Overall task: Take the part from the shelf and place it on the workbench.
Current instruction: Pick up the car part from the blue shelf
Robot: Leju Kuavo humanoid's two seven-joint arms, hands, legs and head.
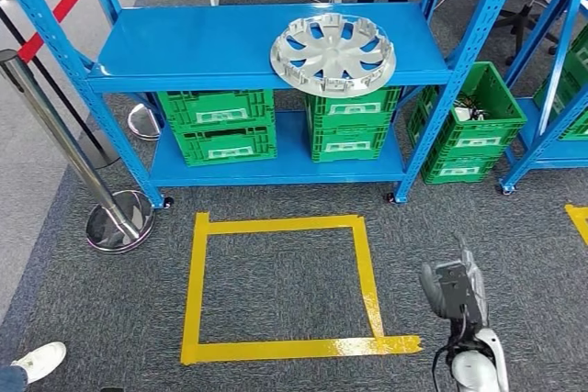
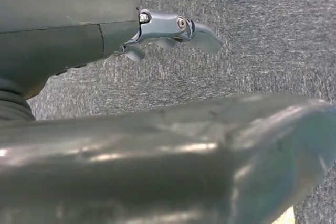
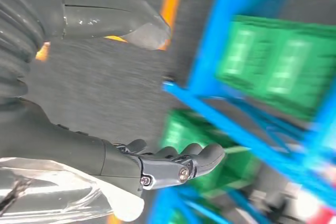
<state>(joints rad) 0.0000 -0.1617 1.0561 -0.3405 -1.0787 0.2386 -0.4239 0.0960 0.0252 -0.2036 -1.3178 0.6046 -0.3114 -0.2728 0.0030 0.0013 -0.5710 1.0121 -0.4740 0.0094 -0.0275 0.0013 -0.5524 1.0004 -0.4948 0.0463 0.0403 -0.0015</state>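
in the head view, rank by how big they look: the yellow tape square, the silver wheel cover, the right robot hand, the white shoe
1. yellow tape square
2. silver wheel cover
3. right robot hand
4. white shoe

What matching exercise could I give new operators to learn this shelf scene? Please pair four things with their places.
Things:
1. wheel cover
2. green crates
3. yellow tape square
4. right robot hand

Places:
A. on the grey carpet in front of the shelf
B. on the shelf's top board
C. low, outside the tape's right edge, holding nothing
D. stacked on the shelf's lower board

Pairs: 1-B, 2-D, 3-A, 4-C
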